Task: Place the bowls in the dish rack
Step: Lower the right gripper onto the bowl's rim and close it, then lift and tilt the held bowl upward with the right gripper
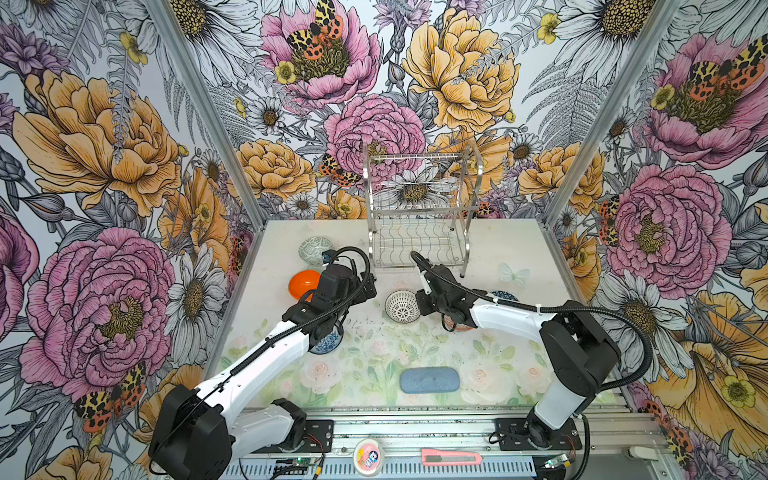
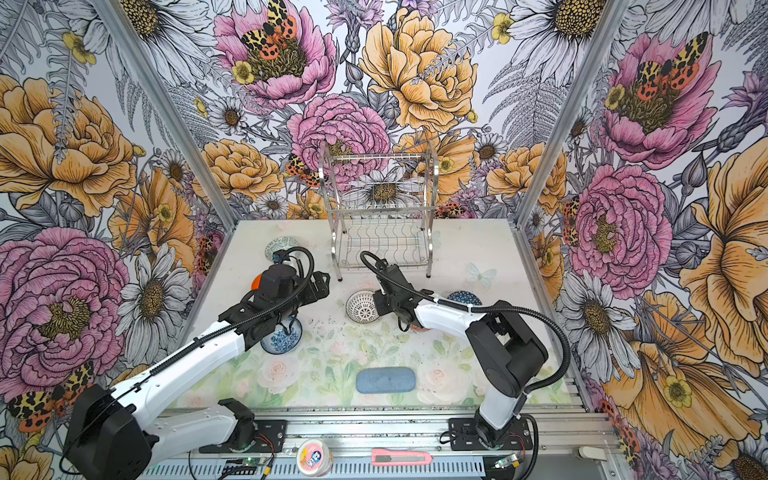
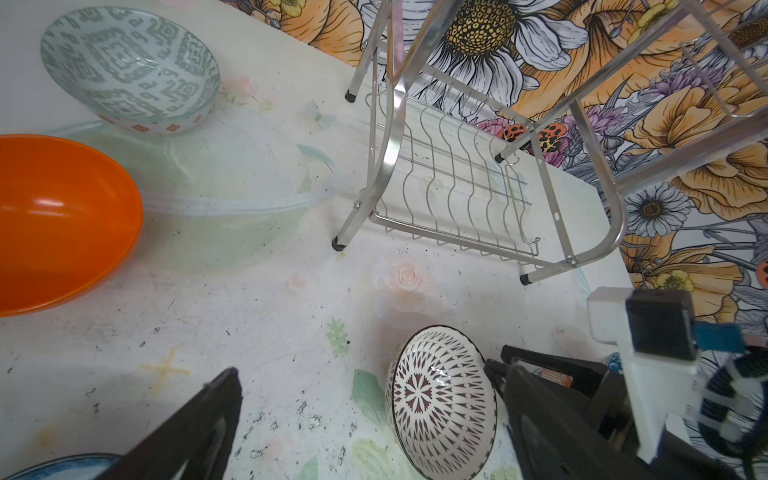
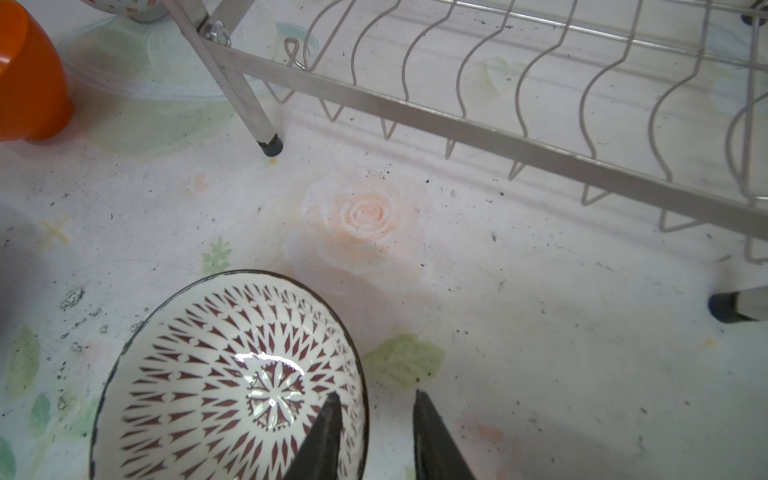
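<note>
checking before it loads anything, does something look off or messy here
Black specks are scattered over the table around the black-and-white bowl, like grime. No visible bowl looks tipped or cracked; the rack stands level.

- Three walls (image 1: 104,137) close in the workspace, papered with large pink and yellow-orange flowers, white daisies, grey ferns and spotted orange moths.
- Two bare metal posts (image 1: 201,104) run along the corners where the walls meet.
- The tabletop (image 1: 498,249) is pale, printed with faint roses and green leaves, and flecked with dark specks.
- A ribbed metal rail (image 1: 415,430) edges its near side.
- Light is even; shadows are soft.
</note>
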`<state>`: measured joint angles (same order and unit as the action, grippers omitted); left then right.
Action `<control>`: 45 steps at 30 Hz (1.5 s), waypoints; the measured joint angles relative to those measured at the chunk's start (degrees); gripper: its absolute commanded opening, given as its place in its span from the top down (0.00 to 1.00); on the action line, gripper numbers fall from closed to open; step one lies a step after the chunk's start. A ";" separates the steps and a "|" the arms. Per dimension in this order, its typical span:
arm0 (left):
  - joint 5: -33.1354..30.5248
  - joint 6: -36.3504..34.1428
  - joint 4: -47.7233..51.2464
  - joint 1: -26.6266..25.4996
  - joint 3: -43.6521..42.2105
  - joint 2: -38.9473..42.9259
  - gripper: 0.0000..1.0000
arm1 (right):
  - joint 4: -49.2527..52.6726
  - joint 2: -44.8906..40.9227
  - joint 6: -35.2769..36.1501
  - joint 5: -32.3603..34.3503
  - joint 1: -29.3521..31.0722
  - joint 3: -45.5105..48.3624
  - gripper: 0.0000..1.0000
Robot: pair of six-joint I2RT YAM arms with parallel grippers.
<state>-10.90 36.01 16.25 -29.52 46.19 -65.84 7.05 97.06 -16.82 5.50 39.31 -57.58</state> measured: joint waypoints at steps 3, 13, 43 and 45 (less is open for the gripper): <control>2.51 1.11 -0.22 1.31 -1.03 0.87 0.01 | 0.55 -1.16 0.90 0.85 2.01 -0.48 0.63; 8.04 3.32 -0.24 5.88 -2.75 5.95 0.01 | 2.75 -2.40 4.55 1.38 12.09 -1.68 0.57; 19.17 8.66 -2.19 14.34 -9.90 12.00 0.01 | 9.01 11.08 5.79 6.71 15.17 -11.28 0.88; 19.17 8.66 -2.21 14.34 -9.90 12.20 0.02 | 9.03 11.08 5.84 6.69 15.08 -11.47 0.91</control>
<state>8.27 44.66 14.04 -15.18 36.29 -53.65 16.08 108.14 -10.98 12.19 54.39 -69.06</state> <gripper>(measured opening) 0.986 0.118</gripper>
